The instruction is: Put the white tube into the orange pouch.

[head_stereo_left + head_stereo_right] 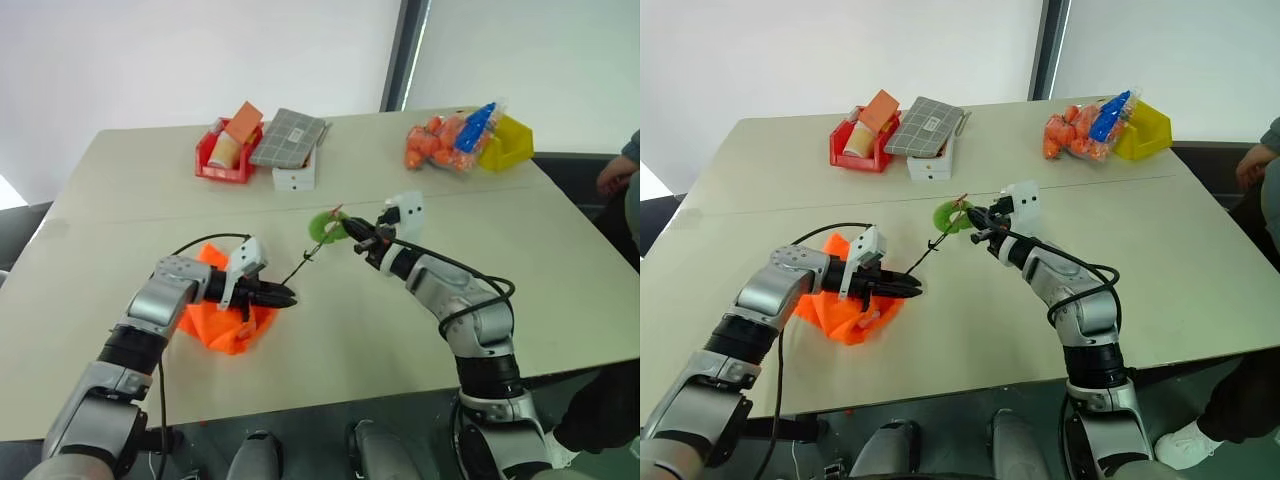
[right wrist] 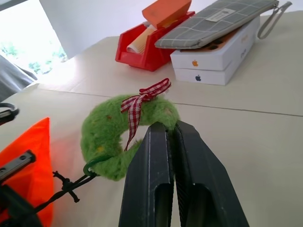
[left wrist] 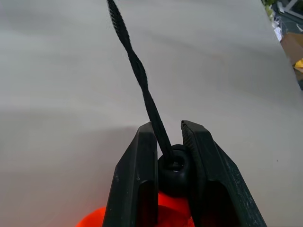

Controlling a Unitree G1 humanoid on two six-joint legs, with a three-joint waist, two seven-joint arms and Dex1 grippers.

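The white tube itself is in the red bin at the back of the table, but the orange pouch (image 1: 222, 318) is what matters now. It lies crumpled near the front edge on the robot's left, a bright soft heap with its mouth bunched toward the middle of the table. The left gripper (image 3: 169, 156) is at that mouth, clenched on the black cord stopper (image 3: 173, 166) — the pouch sits right under and behind its fingers. From there the black cord (image 1: 305, 262) runs taut, away and to the right, up to the green fuzzy ring (image 2: 113, 142) with a red checked bow. The right gripper (image 2: 171, 137) is pinched shut on that ring, well apart from the pouch. So the cord's long line joins the two hands, and the left is much the nearer to the pouch. I judge the drawstring is being worked — tightening or loosening, I cannot tell.
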